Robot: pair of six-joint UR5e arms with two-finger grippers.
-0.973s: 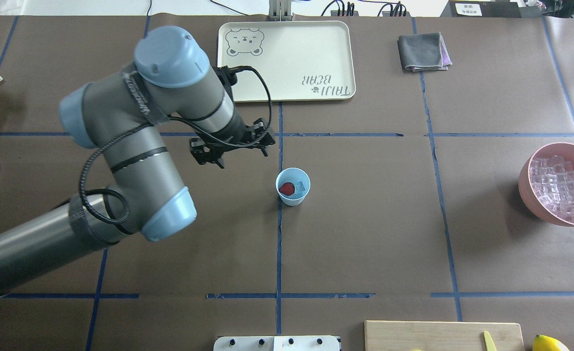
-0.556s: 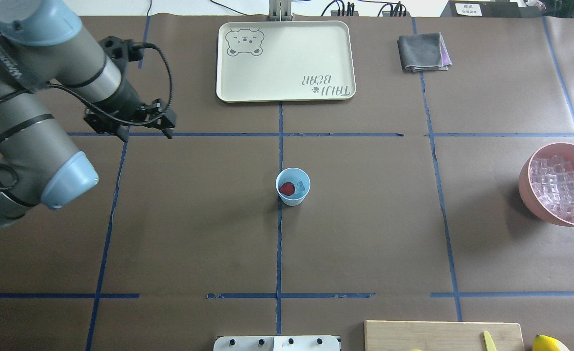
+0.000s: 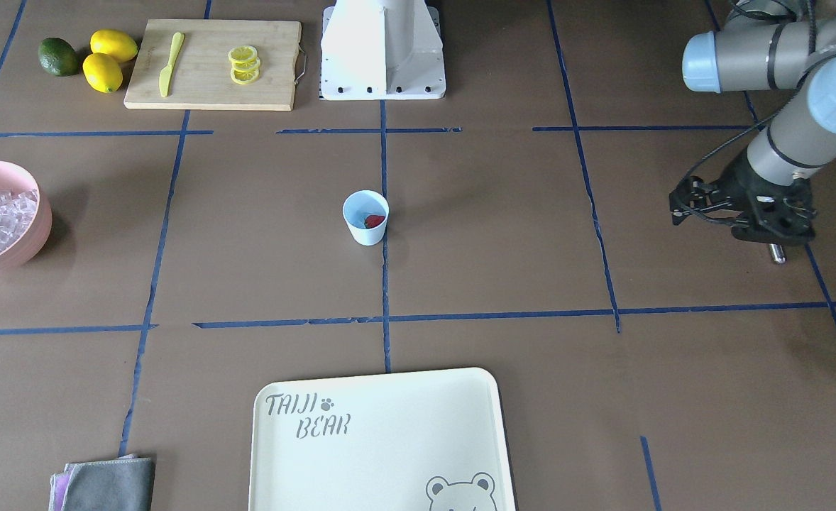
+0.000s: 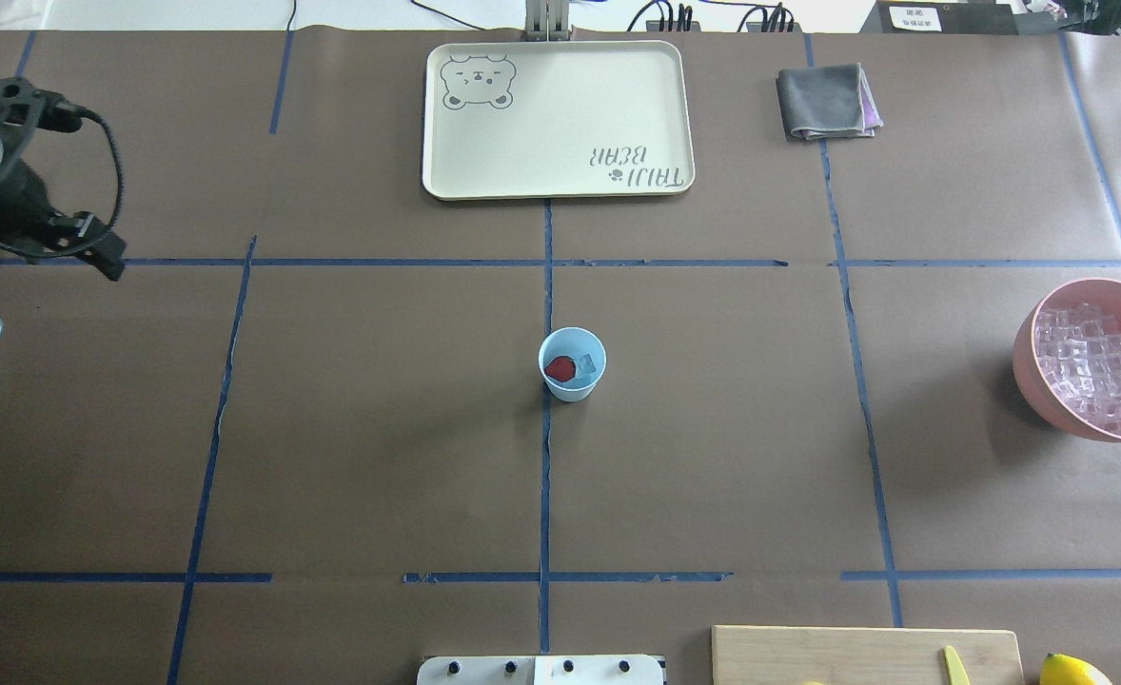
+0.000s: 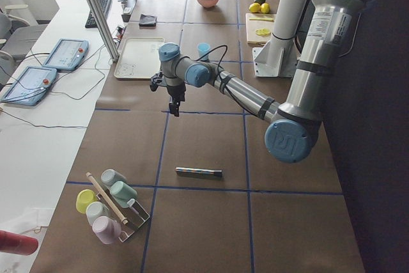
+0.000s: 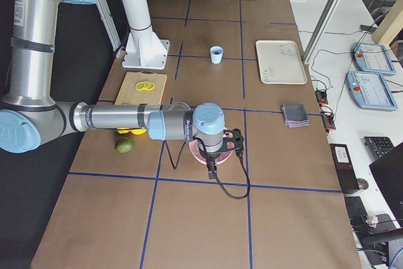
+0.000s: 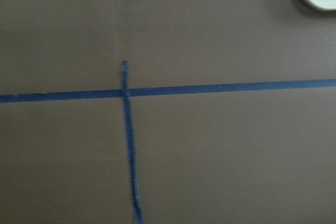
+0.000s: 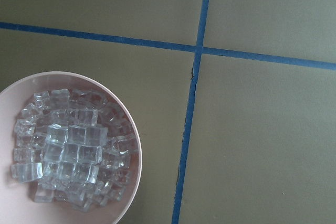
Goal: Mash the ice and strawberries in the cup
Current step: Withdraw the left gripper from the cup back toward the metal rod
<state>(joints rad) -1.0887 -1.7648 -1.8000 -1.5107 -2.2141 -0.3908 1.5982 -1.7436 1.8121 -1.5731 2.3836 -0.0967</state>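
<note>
The light-blue cup point(image 4: 572, 364) stands upright at the table's middle, also in the front view point(image 3: 366, 218). Inside it lie the red strawberry point(image 4: 560, 367) and an ice cube point(image 4: 586, 363). More ice point(image 4: 1093, 366) is heaped in the pink bowl point(image 4: 1025, 354) at the right edge. My left gripper point(image 4: 56, 249) is open and empty at the far left, well away from the cup; it also shows in the front view point(image 3: 737, 223). My right gripper point(image 6: 214, 155) hangs over the bowl of ice point(image 8: 68, 150); I cannot tell whether it is open or shut.
A cream tray point(image 4: 560, 124) and a grey cloth point(image 4: 827, 100) lie at the back. A cutting board point(image 3: 212, 64) with knife and lemon slices, lemons point(image 3: 102, 71) and a lime sit near the base. A metal rod point(image 5: 199, 172) and a cup rack point(image 5: 108, 206) lie at the left end.
My left arm has swung from just beside the cup out to the table's far left edge, gripper still open. The cup and its contents have not moved.
</note>
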